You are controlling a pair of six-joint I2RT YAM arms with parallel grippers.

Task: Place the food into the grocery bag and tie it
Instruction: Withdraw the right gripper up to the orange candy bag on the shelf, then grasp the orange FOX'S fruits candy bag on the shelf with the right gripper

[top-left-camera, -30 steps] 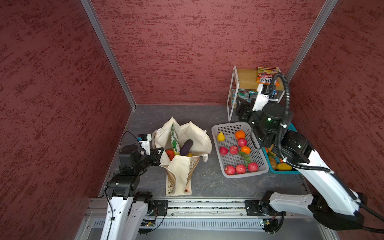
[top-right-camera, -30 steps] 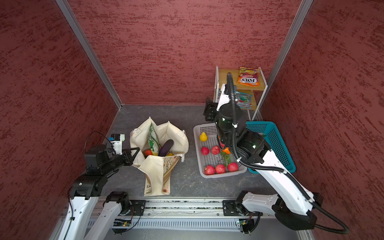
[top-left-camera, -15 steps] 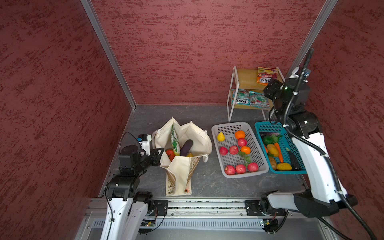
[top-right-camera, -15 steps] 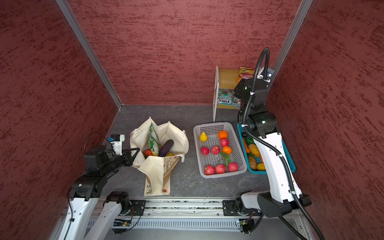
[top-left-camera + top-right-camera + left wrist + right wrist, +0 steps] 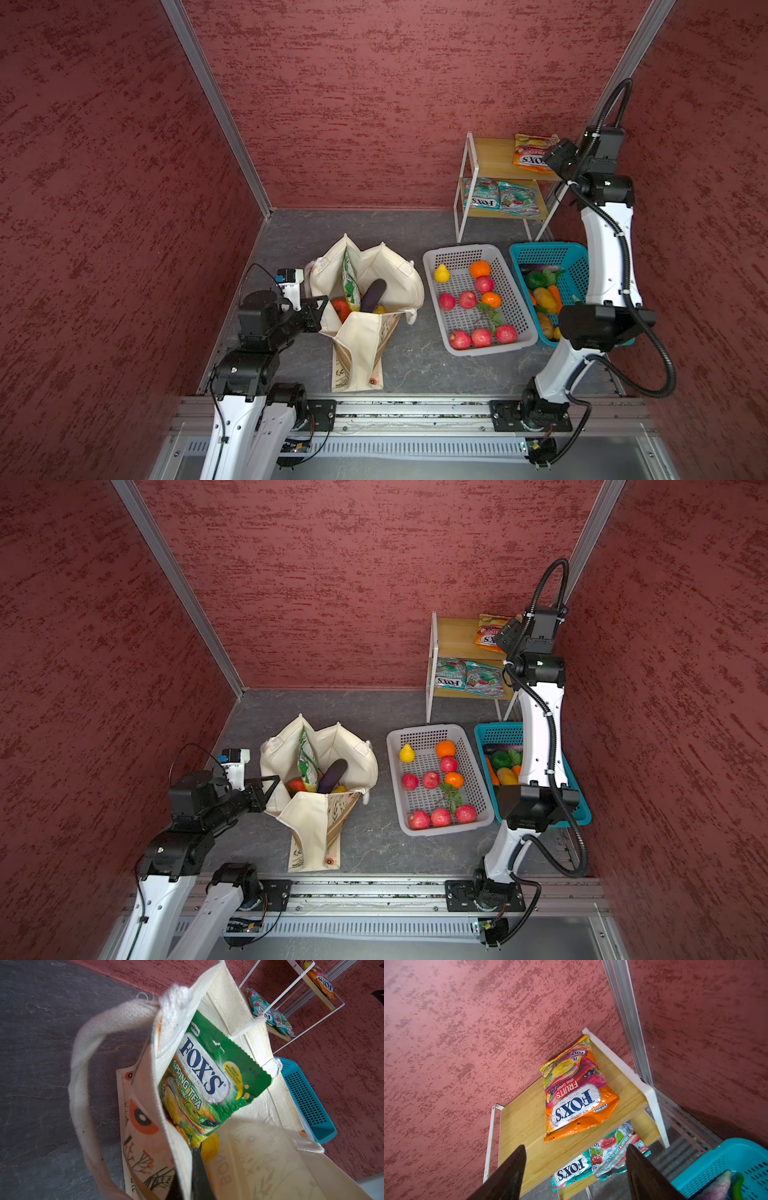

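Grocery bag stands open, its near rim clenched in the left claw. Just beyond that claw's fingers, inside the bag, lean a green packet reading FOX'S CRYSTAL CLEAR SPRING TEA OVAL CANDY, an eggplant and a tomato. Far to the right, the right claw hangs spread wide and empty. Straight ahead of it, an orange packet marked FOX'S FRUITS OVAL CANDY lies flat on the top shelf. The claw should probably come in low, straddle the packet's near edge and close firmly, since the glossy film may slip.
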